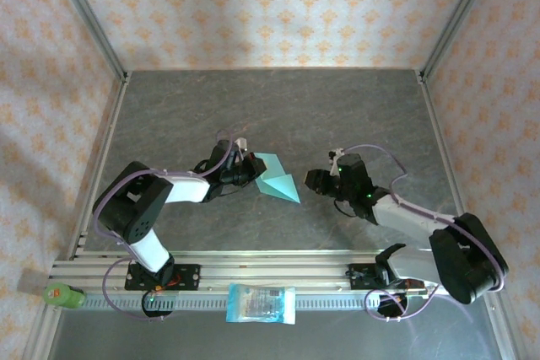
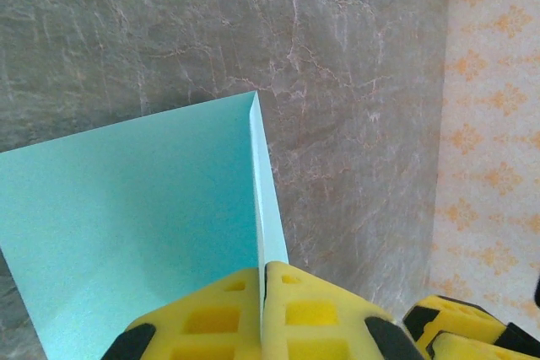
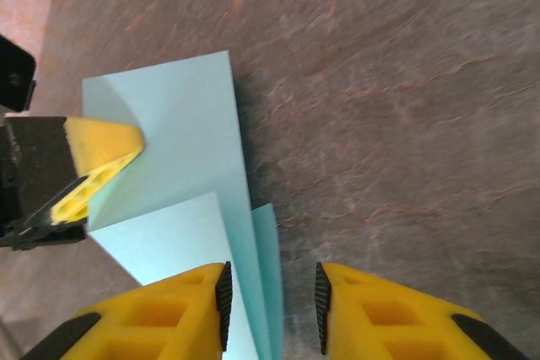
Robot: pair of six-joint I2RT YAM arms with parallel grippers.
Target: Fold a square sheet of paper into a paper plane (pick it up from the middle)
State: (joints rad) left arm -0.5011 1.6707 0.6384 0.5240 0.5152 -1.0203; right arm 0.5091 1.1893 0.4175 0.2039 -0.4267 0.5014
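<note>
The square sheet of paper [image 1: 277,180] is folded into a pointed teal-blue shape with a raised crease, near the table's middle. My left gripper [image 1: 250,170] is shut on its left end. In the left wrist view the yellow pads [image 2: 304,309] press together on the upright folded edge of the paper [image 2: 126,225]. My right gripper [image 1: 310,181] stands open just right of the paper's point. In the right wrist view the paper [image 3: 169,124] runs from the left gripper's fingertip [image 3: 97,158] down between my right gripper [image 3: 270,305] jaws, closer to the left finger, with a gap on the right.
The grey marbled table [image 1: 337,115] has patterned walls and metal frame posts on three sides. A blue-and-white packet [image 1: 261,303] lies on the front rail between the arm bases. A green object [image 1: 63,296] sits at the front left corner.
</note>
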